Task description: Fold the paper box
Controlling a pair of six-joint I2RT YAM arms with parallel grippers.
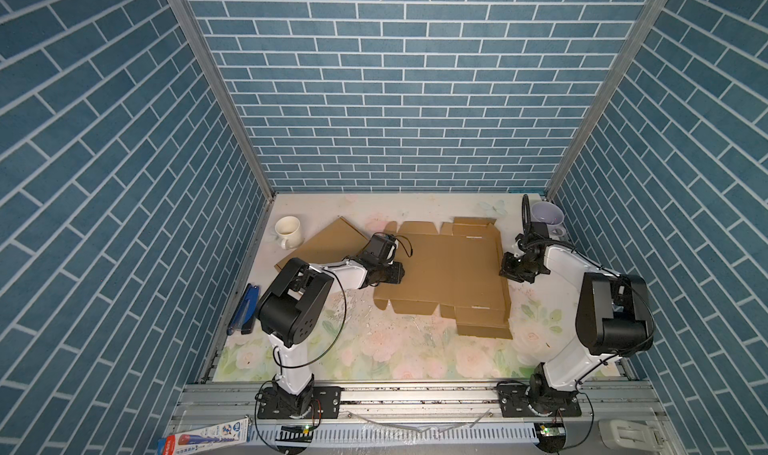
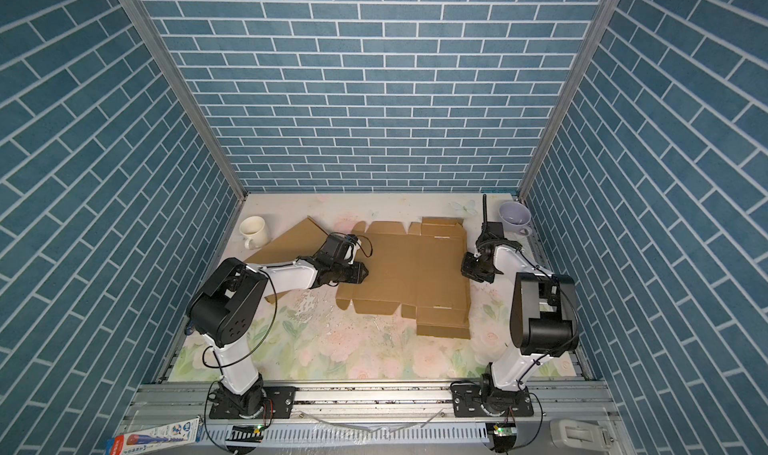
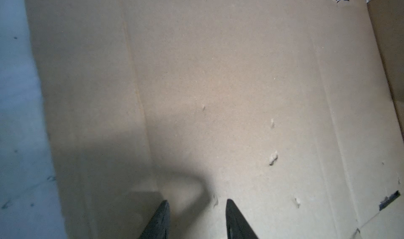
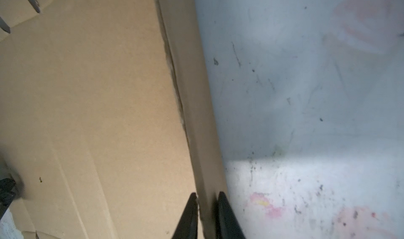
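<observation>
Pinching the paper box (image 4: 87, 96) edge with the right gripper (image 4: 206, 197), arm bent. Stretching low over it, left gripper (image 3: 197, 203) fingers apart.

Colours only:
- paper box (image 1: 449, 266): plain kraft brown, no print. 2nd cardboard sheet (image 1: 324, 241): same brown.
- table (image 1: 395, 349): off-white with a pale pink rose and green leaf print, dark specks and scuffs.
- walls (image 1: 395, 78): teal-blue brick pattern, white grout lines.
- cream mug (image 1: 287, 228) is plain; lilac mug (image 1: 547, 216) is pale and plain.
- left arm (image 1: 349, 276) and right arm (image 1: 561, 266): white links, black joints.
- left gripper (image 1: 397, 273) and right gripper (image 1: 508, 268): black.
- blue item (image 1: 245, 307) at the table edge has a dark end.
- rail (image 1: 415, 394): silver.
- carton (image 1: 208, 434): white with red and blue print.
</observation>
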